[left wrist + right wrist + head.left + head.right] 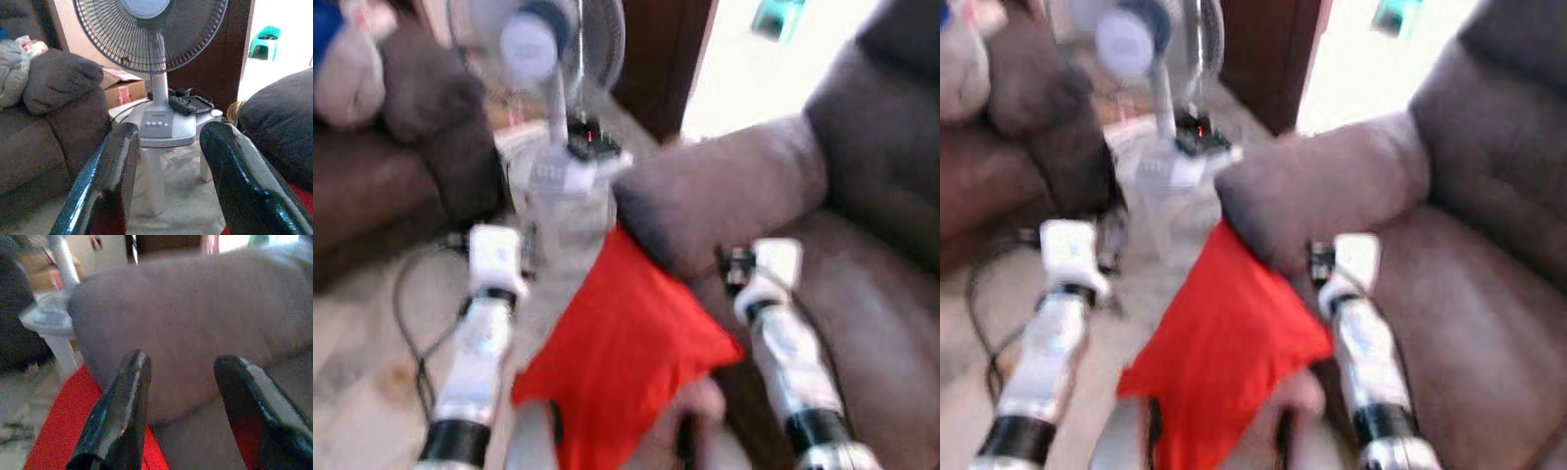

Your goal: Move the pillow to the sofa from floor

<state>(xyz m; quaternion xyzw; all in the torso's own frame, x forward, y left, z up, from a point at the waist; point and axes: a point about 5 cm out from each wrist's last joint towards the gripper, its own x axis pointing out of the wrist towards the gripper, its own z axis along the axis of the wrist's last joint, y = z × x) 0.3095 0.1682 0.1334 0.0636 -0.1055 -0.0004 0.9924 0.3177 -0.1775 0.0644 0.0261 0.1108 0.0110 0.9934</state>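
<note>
I see the soft red fabric pillow (622, 357) lower centre, between both forearms. Left gripper (168, 171) and right gripper (188, 404) both have fingers spread, holding nothing, and the right one faces the padded brown sofa armrest (724, 191).

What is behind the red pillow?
Behind the red pillow stand a fan on a white stand and the grey sofa arm. The floor beneath it is covered.
</note>
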